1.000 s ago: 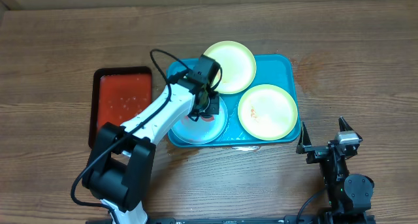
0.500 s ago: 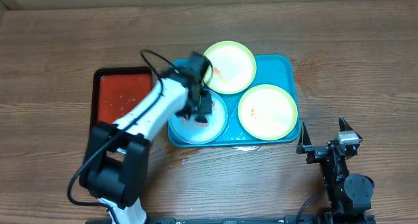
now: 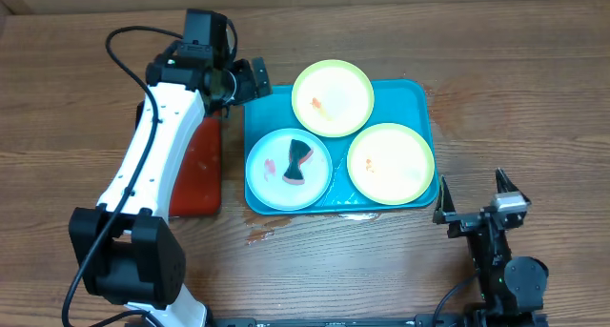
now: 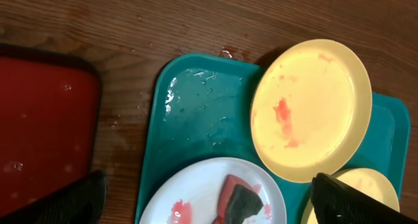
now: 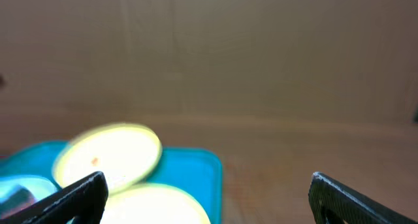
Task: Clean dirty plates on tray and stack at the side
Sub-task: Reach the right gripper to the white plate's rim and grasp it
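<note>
1. The blue plate [image 3: 315,182] is lying at the near left of the teal tray [image 3: 262,117], carrying a sponge [image 3: 299,162].
2. Two smeared yellow plates [image 3: 332,98] are sitting beside it.
3. The left claw [image 3: 250,79] is hovering released by the tray's far-left corner, right of the red tray [image 3: 195,174].
4. The right claw [image 3: 472,196] is sitting released, off the tray's near-right corner.

Overhead, the left arm [image 3: 152,160] covers much of the red tray [image 3: 197,174] at left of centre; the dark-and-red object [image 3: 298,162] on the blue plate [image 3: 316,184] is recognisable as a sponge; in the left wrist view the bottom edge cuts that plate, and the lower yellow plate [image 4: 369,181] barely shows at lower right; the right wrist view is blurred throughout.
</note>
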Motion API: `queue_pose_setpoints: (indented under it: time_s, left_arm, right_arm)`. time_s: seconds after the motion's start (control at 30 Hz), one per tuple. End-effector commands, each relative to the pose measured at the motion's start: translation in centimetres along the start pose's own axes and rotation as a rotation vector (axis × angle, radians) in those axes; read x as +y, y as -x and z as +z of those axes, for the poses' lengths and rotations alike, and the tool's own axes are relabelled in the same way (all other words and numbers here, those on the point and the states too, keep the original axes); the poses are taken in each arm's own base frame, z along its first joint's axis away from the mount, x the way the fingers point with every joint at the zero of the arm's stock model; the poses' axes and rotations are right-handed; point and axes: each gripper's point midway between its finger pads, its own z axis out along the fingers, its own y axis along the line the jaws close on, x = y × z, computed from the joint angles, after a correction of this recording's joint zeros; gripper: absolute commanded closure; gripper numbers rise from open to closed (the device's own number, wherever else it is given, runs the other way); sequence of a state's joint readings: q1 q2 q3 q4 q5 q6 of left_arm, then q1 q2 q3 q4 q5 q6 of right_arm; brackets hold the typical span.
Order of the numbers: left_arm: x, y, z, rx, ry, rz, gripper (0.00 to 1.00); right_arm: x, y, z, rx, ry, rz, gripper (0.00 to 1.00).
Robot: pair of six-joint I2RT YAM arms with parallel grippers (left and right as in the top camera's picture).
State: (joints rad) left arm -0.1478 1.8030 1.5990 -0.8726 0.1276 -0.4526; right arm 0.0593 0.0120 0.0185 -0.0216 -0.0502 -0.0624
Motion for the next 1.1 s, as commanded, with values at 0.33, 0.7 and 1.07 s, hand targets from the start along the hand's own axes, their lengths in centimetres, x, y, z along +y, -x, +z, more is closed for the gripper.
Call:
queue_pose_setpoints:
  time_s: [0.33, 0.7, 1.07]
  left_arm:
    - [-0.4, 0.2, 0.0, -0.002, -0.025, 0.017, 0.00]
    - [-0.4, 0.2, 0.0, -0.002, -0.024, 0.017, 0.00]
    - [-0.3, 0.1, 0.0, 0.005, -0.021, 0.016, 0.00]
  right_arm:
    - [2.9, 20.7, -7.8, -0.778, 0.102, -0.166, 0.00]
    - [6.1, 19.5, 4.2, 0.229, 0.387, -0.047, 0.00]
    - [11.5, 11.1, 14.2, 0.728, 0.522, 0.343, 0.00]
